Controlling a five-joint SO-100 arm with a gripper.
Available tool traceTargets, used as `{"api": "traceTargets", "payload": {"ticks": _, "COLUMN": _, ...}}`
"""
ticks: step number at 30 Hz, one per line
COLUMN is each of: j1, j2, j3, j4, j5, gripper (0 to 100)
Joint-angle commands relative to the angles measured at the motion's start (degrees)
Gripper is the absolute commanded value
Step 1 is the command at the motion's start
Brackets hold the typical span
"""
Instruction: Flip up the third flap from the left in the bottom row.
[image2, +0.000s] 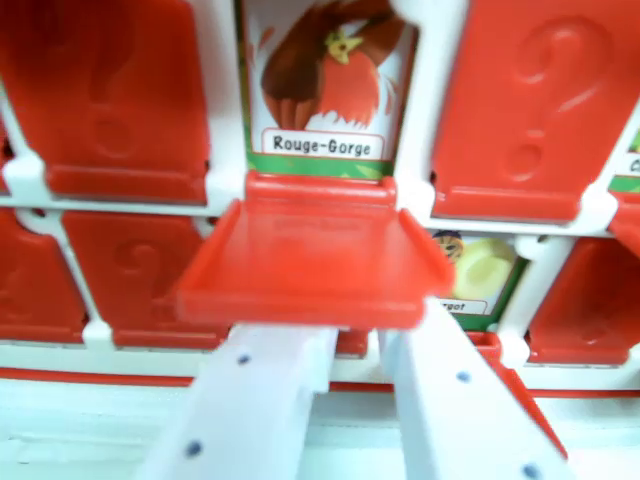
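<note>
A red flap (310, 265) in the middle of the board is tipped out to roughly level, its edge towards the camera. Behind it stands an uncovered card (325, 90) with a red-breasted bird, labelled "Rouge-Gorge". My gripper (360, 335) comes in from below. Its two white fingers (250, 400) are spread apart, and their tips are hidden under the flap's front edge. The flap seems to rest on them, and nothing sits between them. The picture is blurred.
Shut red flaps with question marks lie at the upper left (110, 90), upper right (530, 100), lower left (140, 280) and lower right (585, 310). A second uncovered card (478, 275) shows just right of the raised flap. The white board frame (225, 110) separates the cells.
</note>
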Motion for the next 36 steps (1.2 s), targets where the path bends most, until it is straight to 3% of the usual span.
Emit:
{"api": "traceTargets", "payload": {"ticks": 1, "j1": -1.2, "j2": 10.2, "j3": -0.2, "j4": 2.0, "j5": 0.5, "gripper": 0}}
{"api": "traceTargets", "payload": {"ticks": 7, "j1": -1.8, "j2": 19.1, "j3": 2.8, "j4": 8.5, "j5": 0.7, "gripper": 0}}
{"api": "traceTargets", "payload": {"ticks": 15, "j1": 0.2, "j2": 33.4, "j3": 5.2, "j4": 22.5, "j5": 2.6, "gripper": 0}}
{"api": "traceTargets", "payload": {"ticks": 25, "j1": 1.7, "j2": 44.9, "j3": -1.8, "j4": 42.2, "j5": 4.0, "gripper": 0}}
{"api": "traceTargets", "payload": {"ticks": 36, "j1": 1.9, "j2": 50.9, "j3": -8.3, "j4": 50.4, "j5": 2.0, "gripper": 0}}
